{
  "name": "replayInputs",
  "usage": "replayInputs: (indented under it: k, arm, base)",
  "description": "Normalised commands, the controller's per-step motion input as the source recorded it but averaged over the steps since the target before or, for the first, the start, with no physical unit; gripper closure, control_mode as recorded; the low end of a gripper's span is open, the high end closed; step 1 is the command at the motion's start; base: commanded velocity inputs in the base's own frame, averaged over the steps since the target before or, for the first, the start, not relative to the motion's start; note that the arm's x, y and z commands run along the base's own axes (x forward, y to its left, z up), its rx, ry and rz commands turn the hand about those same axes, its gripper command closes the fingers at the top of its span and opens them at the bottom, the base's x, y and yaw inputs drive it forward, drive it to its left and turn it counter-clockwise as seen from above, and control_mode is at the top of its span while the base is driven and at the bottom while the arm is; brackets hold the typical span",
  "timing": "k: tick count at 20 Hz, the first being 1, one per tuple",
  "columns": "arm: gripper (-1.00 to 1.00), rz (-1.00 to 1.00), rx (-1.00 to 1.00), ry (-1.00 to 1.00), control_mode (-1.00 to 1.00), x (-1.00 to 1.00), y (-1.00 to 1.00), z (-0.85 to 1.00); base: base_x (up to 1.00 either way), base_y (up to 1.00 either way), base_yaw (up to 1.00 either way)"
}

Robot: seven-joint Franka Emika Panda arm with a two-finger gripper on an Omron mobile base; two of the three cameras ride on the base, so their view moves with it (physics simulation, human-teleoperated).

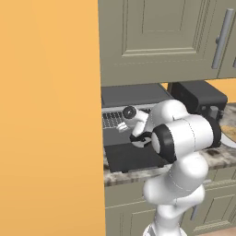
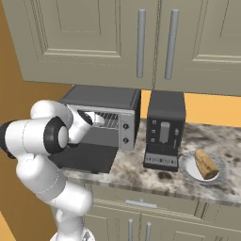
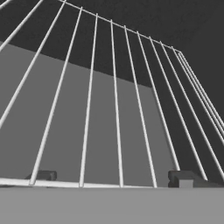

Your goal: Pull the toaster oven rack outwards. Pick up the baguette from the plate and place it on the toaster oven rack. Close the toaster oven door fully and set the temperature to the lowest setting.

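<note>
Speckled counter (image 2: 141,164) carries the toaster oven (image 2: 101,117), door (image 2: 84,157) dropped open; gripper (image 3: 111,179), fingers apart, straddles the rack (image 3: 113,100)'s front bar, apparently to pull. Baguette (image 2: 207,164) waits right of the oven.

Thin, smooth silver metal wire is seen in the toaster oven rack (image 3: 116,109); the toaster oven (image 2: 101,97) looks matt dark grey, the surface (image 2: 141,172) mottled stone.
</note>
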Motion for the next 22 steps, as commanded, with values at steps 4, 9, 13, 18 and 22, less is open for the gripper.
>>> replayInputs:
  k: [4,9,13,18,22]
  arm:
    - [-1.0,0.0,0.0,-0.01,-1.0,0.22,0.0,-0.1]
    - [-1.0,0.02,0.0,-0.01,-1.0,0.15,0.0,-0.13]
    - [1.0,0.05,0.0,0.0,-1.0,0.26,0.0,-0.23]
    - [1.0,0.05,0.0,0.03,-1.0,0.31,0.0,-0.3]
    - [1.0,0.05,0.03,0.19,-1.0,0.09,0.0,-0.38]
  base:
    - [0.0,0.0,0.0]
    - [0.0,0.0,0.0]
    - [0.0,0.0,0.0]
    - [0.0,0.0,0.0]
    - [0.0,0.0,0.0]
